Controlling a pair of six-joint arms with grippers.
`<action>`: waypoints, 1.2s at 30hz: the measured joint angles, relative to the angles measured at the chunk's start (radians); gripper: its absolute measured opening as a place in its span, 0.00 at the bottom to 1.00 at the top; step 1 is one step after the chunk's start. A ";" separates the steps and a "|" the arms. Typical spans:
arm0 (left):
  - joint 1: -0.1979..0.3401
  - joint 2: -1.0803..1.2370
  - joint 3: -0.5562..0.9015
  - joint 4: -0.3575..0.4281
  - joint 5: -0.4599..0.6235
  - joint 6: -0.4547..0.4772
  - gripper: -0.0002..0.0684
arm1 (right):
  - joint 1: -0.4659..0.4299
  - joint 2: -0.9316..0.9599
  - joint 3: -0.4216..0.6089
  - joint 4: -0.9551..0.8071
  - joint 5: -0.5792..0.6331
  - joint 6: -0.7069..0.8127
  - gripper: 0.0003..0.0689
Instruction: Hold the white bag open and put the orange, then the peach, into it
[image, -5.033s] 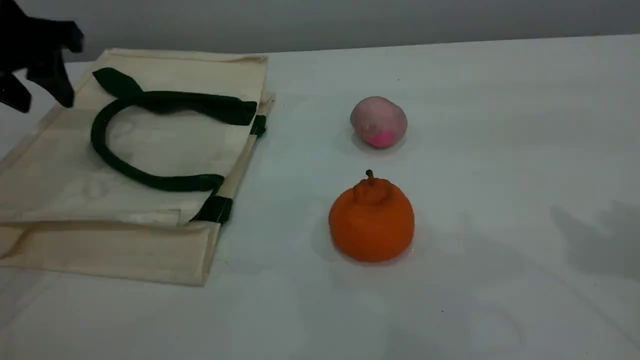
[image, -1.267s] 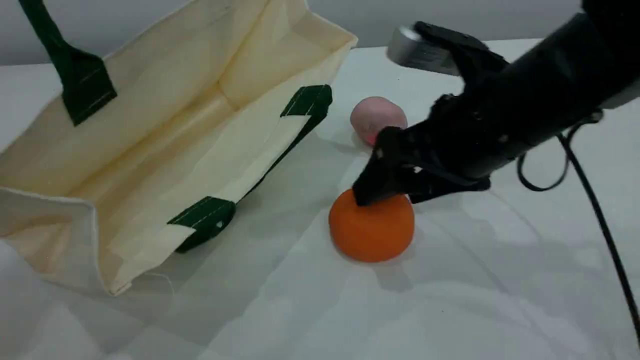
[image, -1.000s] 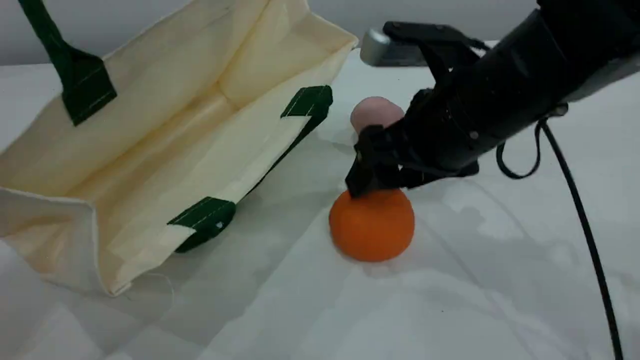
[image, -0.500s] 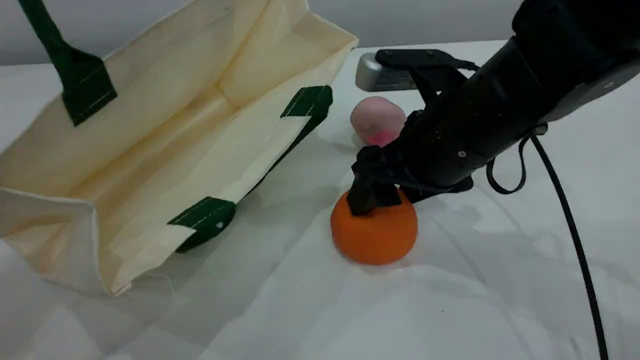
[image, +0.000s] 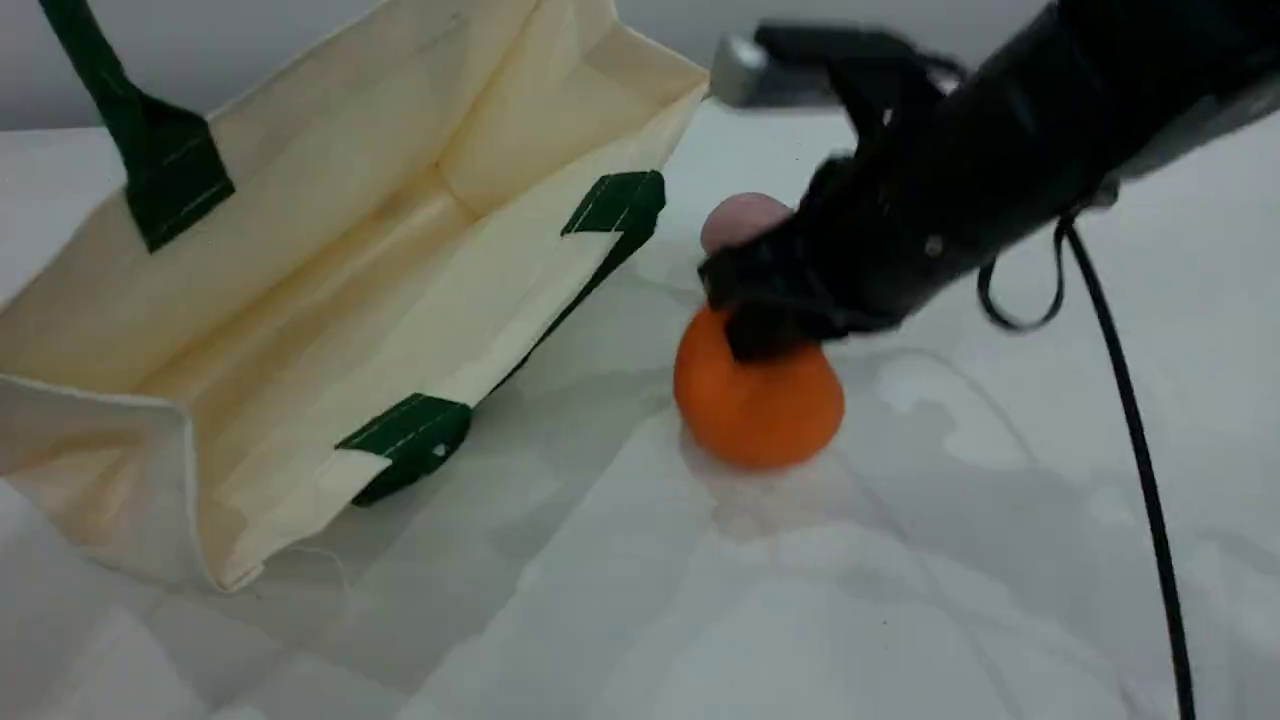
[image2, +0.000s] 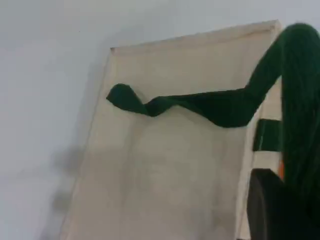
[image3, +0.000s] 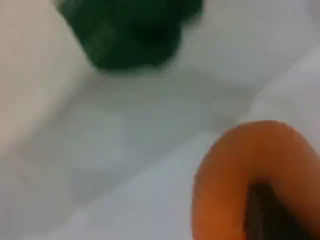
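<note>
The white bag (image: 330, 270) lies on its side at the left with its mouth held wide, facing the fruits. One dark green handle (image: 85, 70) runs taut up out of the top left. In the left wrist view that handle (image2: 300, 100) passes my left gripper (image2: 285, 205), which is shut on it above the bag (image2: 165, 170). My right gripper (image: 765, 330) is shut on the top of the orange (image: 765, 410), which hangs just above the table. The right wrist view shows the orange (image3: 235, 175) against my fingertip (image3: 265, 215). The peach (image: 735, 218) sits behind, half hidden by the arm.
The right arm's black cable (image: 1130, 400) trails down across the table's right side. A green patch (image: 410, 435) marks the bag's lower lip nearest the orange. The white table top lies smooth in front.
My right gripper closed on the orange's top and raised it off the table, slightly up and to the right. The bag was pulled up and open by its handle; the peach stayed put.
</note>
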 joint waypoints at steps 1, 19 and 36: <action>0.000 0.000 0.000 -0.012 0.000 0.009 0.10 | 0.000 -0.028 0.000 -0.011 0.000 0.000 0.07; -0.002 0.000 -0.048 -0.115 0.027 0.055 0.10 | 0.041 -0.330 -0.002 -0.019 0.147 0.021 0.07; -0.031 0.000 -0.063 -0.128 0.048 0.081 0.10 | 0.220 -0.132 -0.134 0.020 0.057 0.000 0.07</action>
